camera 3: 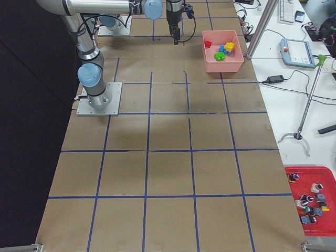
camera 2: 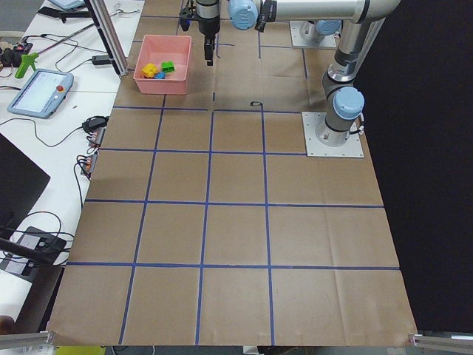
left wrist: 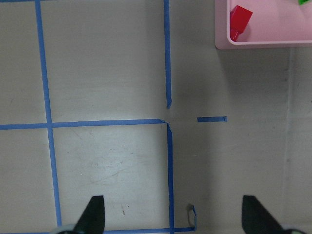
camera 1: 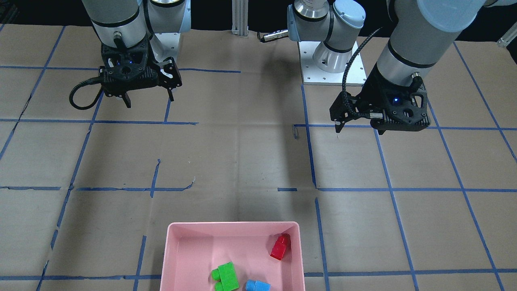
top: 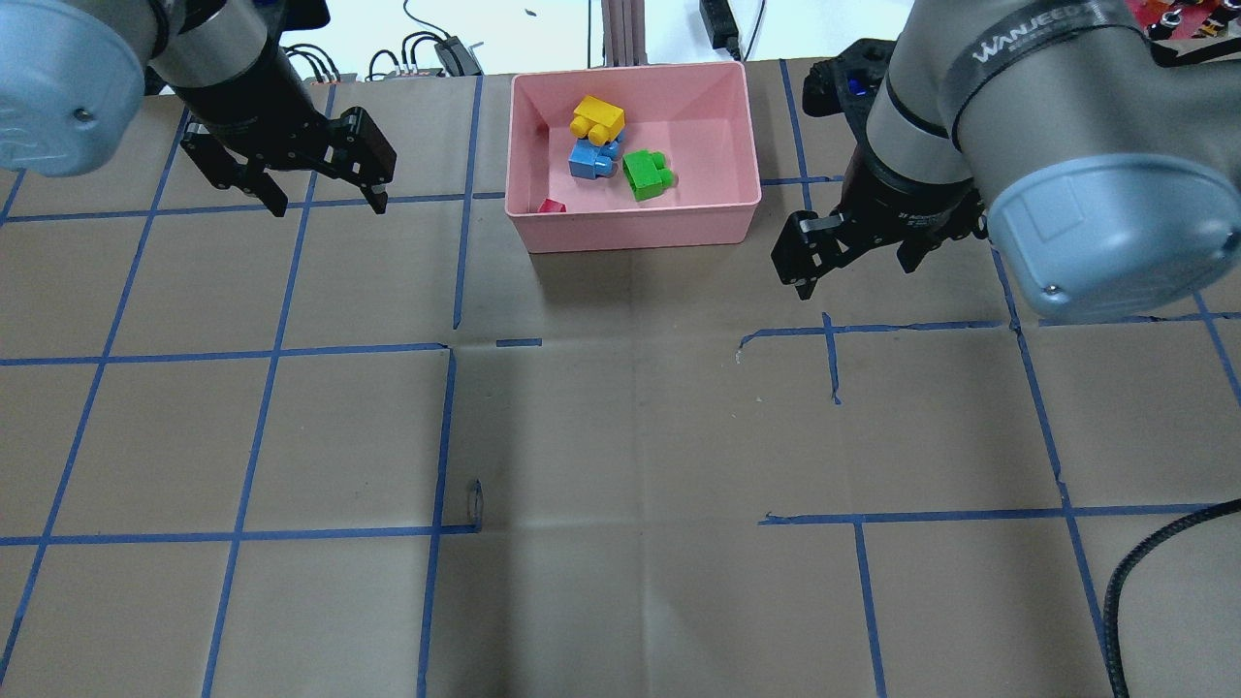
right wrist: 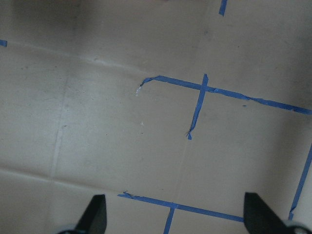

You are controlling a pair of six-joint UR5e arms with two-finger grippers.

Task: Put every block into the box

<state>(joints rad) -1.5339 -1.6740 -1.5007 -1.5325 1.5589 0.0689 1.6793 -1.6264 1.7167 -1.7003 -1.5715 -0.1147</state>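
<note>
The pink box (top: 635, 233) stands at the table's far middle edge. In it lie the yellow block (top: 596, 118), the light blue block (top: 591, 160), the green block (top: 647, 174) and the small red block (top: 552, 206). The front-facing view shows the box (camera 1: 234, 223) with the red (camera 1: 280, 246), green (camera 1: 225, 277) and blue (camera 1: 257, 286) blocks; the yellow one is cut off there. My left gripper (top: 325, 199) hovers open and empty, left of the box. My right gripper (top: 853, 271) hovers open and empty, right of it. The left wrist view shows the red block (left wrist: 240, 19) in the box's corner.
Brown paper with a blue tape grid (top: 446, 349) covers the table. A metal post (top: 620, 29) and cables stand behind the box. The left arm's base plate (camera 1: 331, 60) is on the robot's side. A small tape curl (top: 474, 496) lies on the paper.
</note>
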